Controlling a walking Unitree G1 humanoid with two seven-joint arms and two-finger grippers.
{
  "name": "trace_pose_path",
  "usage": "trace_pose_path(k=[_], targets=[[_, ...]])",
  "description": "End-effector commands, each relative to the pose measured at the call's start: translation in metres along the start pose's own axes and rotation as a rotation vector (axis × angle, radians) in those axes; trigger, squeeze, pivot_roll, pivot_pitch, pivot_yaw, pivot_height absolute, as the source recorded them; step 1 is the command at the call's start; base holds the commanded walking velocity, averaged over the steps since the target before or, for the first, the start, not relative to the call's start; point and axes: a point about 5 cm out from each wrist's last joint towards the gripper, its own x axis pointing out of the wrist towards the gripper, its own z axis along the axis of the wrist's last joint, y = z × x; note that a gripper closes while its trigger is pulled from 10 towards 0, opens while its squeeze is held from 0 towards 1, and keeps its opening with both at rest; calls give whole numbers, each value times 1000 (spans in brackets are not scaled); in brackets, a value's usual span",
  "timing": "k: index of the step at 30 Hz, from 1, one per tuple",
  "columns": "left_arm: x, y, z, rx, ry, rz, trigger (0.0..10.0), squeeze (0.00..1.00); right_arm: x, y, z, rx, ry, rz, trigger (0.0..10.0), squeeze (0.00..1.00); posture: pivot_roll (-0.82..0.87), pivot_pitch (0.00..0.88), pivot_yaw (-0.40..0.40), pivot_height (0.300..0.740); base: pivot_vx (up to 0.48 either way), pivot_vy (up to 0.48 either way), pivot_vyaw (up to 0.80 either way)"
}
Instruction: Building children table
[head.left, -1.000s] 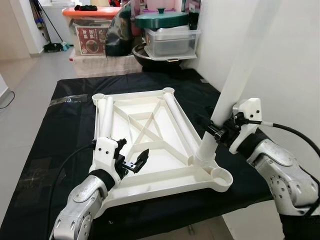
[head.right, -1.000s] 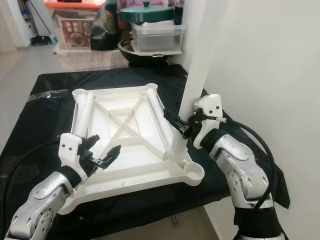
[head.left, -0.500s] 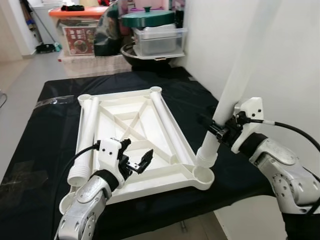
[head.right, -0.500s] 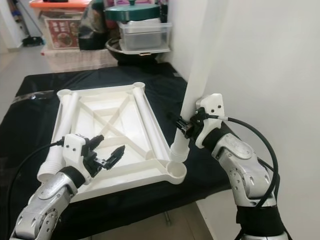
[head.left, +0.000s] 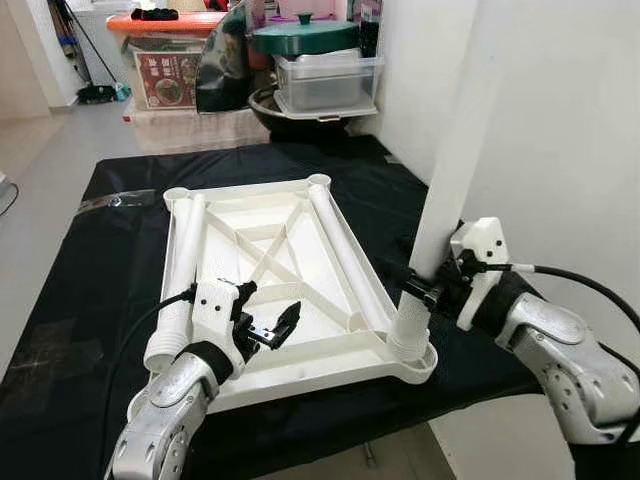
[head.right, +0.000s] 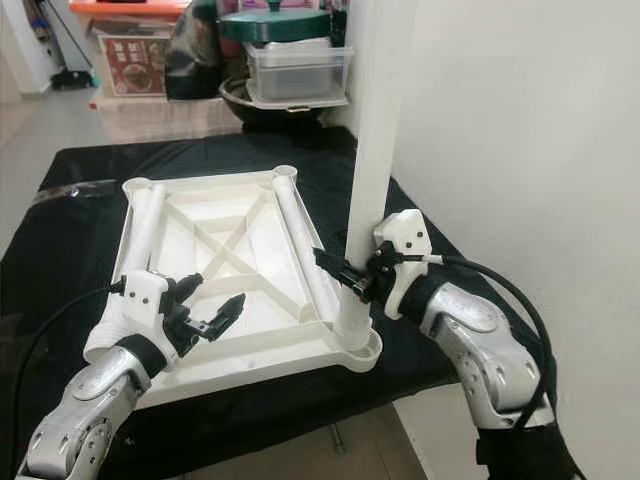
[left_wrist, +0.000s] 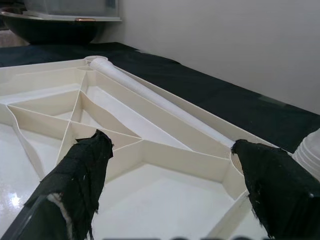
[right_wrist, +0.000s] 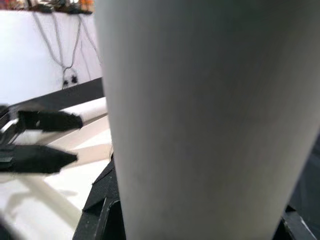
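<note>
Tabletop: white plastic, rectangular, lying upside down on a black-covered surface, its ribbed underside facing up with diagonal cross ribs and a raised rim. A round socket sits at each visible corner. Two loose legs, white tubes, lie inside the tabletop along its long sides: one on the robot's left, one on its right, each reaching the far corner socket. A third leg, also a white tube, stands upright, very slightly tilted, with its ribbed lower end in the near right corner socket; how deep it sits cannot be told.
</note>
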Motion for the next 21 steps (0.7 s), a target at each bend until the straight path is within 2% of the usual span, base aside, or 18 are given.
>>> trace_pose_path(k=[1, 8, 21], targets=[[-1, 1, -4, 22, 25, -1, 10000, 0, -3, 0, -6, 8, 28, 5, 0, 0, -24, 0, -42, 740, 0, 0, 0], [-1, 2, -5, 22, 27, -8, 10000, 0, -8, -3, -9, -2, 41, -15, 0, 0, -29, 0, -33, 740, 0, 0, 0], [-1, 2, -6, 20, 26, -8, 10000, 0, 3, 11, -23, 14, 49, 11, 0, 0, -17, 0, -40, 740, 0, 0, 0]])
